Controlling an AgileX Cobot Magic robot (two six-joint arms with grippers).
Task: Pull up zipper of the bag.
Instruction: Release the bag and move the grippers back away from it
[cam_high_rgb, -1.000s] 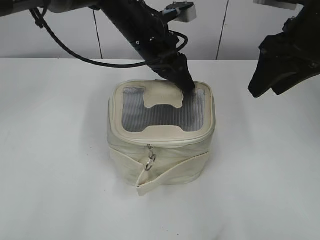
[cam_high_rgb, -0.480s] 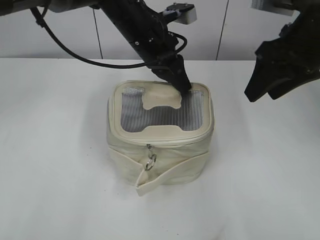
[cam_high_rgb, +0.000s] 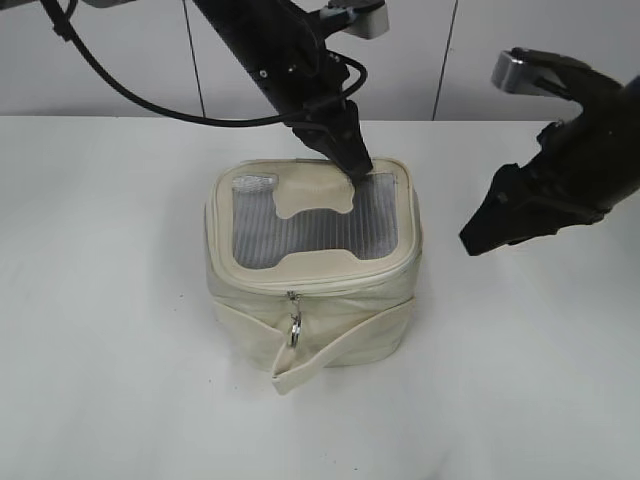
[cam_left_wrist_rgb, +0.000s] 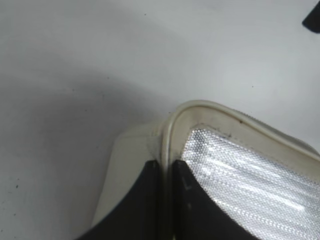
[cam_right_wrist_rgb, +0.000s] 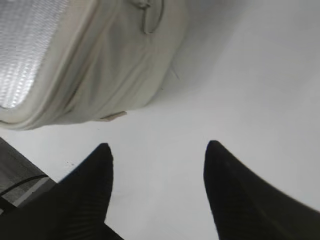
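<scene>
- One bag (cam_high_rgb: 312, 270), boxy and cream-white, stands mid-desk (cam_high_rgb: 100, 380); its lid carries a grey mesh panel (cam_high_rgb: 310, 228) and a cream H-shaped patch (cam_high_rgb: 316, 190).
- The zipper (cam_high_rgb: 300, 288) runs round the lid rim, a silver ring pull (cam_high_rgb: 295, 330) hanging at the front.
- The left pincer (cam_high_rgb: 355, 165), its fingers nearly together, pinches the lid's back rim.
- The right pincer (cam_high_rgb: 480, 240) hangs spread wide and empty beside the bag.
- Compared with a second ago, the lid's rear sits higher and the right pincer is lower, nearer the bag.

Ext. slanted down; wrists near bag (cam_high_rgb: 312, 265)
</scene>
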